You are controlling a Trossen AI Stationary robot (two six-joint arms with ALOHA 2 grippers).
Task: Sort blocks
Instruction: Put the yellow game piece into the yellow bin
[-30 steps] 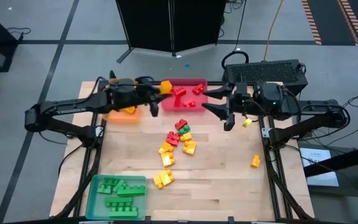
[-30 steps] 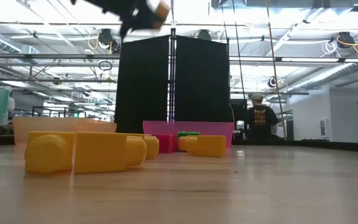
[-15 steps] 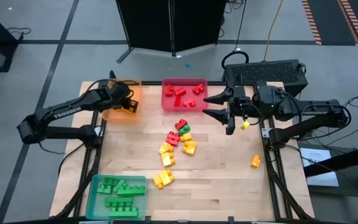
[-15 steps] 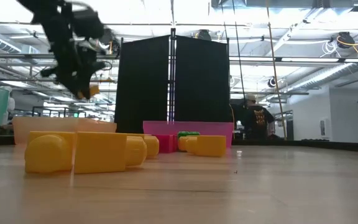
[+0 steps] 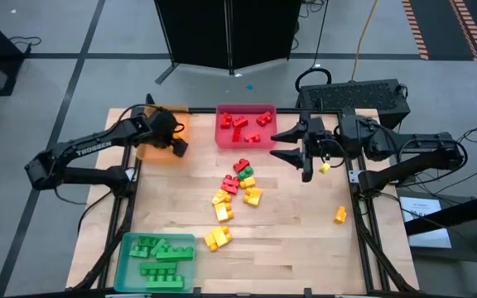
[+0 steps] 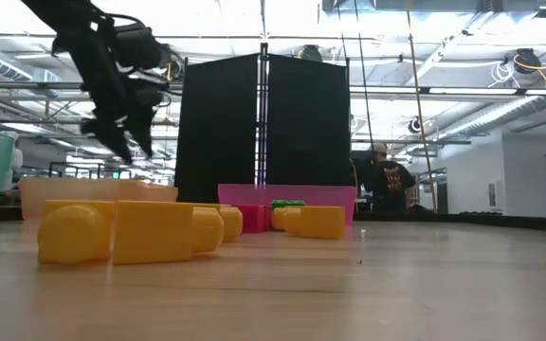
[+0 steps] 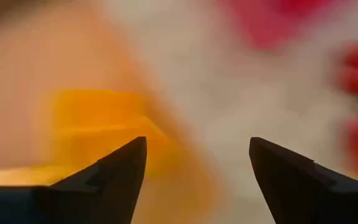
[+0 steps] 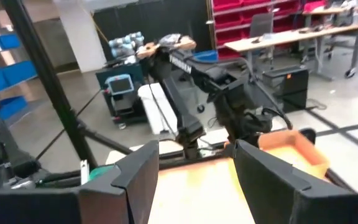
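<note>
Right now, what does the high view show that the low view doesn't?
Only the high view shows the right end effector, open and empty beside the translucent red tray, plus the green studded bricks in the teal tray. Only the low view shows a person in the room behind. Both show the left end effector open above the translucent orange tray.

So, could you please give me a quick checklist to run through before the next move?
1. Left gripper over the orange tray with fingers apart and nothing between them: ok.
2. Right gripper is open, empty and held off the table beside the red tray: ok.
3. Red tray holds only red blocks: ok.
4. Green tray holds only green blocks: ok.
5. All blocks sorted: not ok; a mixed pile sits mid-table, and a stray yellow block lies near the right edge.
6. Contents of orange tray: yellow blocks.
</note>
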